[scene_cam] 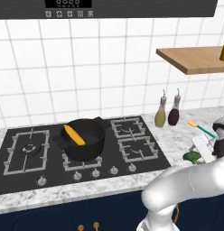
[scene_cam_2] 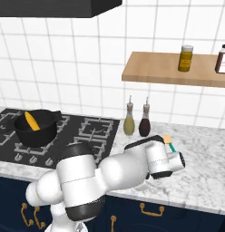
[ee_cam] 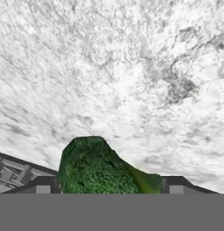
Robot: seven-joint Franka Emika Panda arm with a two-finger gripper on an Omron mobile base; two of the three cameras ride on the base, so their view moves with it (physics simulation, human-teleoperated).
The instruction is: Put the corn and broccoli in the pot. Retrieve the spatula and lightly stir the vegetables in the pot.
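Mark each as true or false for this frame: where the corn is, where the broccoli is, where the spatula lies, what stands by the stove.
1. The corn lies inside the pot. True.
2. The broccoli is already in the pot. False: it sits on the counter, between the fingertips of the gripper.
3. The spatula lies on the counter right of the stove. True.
4. Two bottles stand on the wooden shelf. False: they stand on the counter beside the stove; jars sit on the shelf.
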